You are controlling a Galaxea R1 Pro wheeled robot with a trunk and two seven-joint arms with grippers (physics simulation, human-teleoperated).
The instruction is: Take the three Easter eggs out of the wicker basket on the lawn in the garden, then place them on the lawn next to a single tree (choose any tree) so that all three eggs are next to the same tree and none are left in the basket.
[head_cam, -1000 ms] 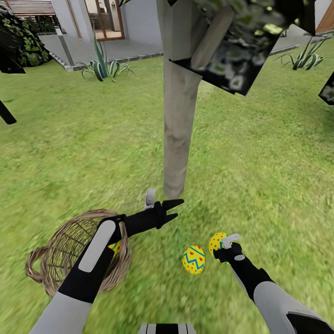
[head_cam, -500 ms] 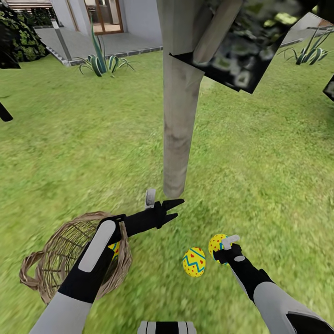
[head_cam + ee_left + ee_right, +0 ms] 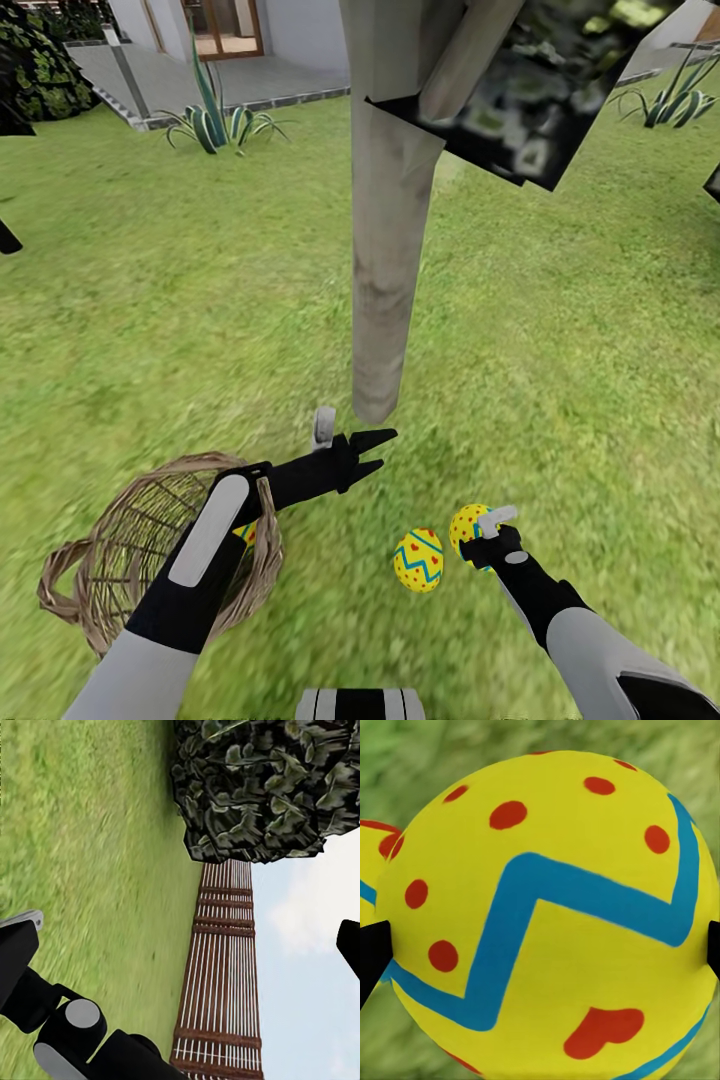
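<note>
The pale tree trunk [image 3: 382, 250] rises from the lawn [image 3: 560, 330] straight ahead. One yellow Easter egg [image 3: 418, 560] with a blue zigzag lies on the grass near its foot. A second egg [image 3: 464, 523] rests beside it, and its dotted shell [image 3: 547, 915] sits between the spread fingers of my right gripper [image 3: 476, 534], which is open. The wicker basket [image 3: 105, 590] stands at lower left. A yellow bit of a third egg [image 3: 247, 533] peeks out behind my left forearm. My left gripper [image 3: 372, 452] hangs open and empty between basket and trunk.
Dark angular foliage [image 3: 530, 100] hangs over the upper right. An agave plant [image 3: 212, 120] and grey paving [image 3: 250, 80] lie far back by the house. A wooden fence [image 3: 221, 975] and more foliage [image 3: 262, 787] show in the left wrist view.
The head view has shifted slightly, so the basket and background sit a little differently in the picture. Both arms and the two eggs on the grass have not visibly moved.
</note>
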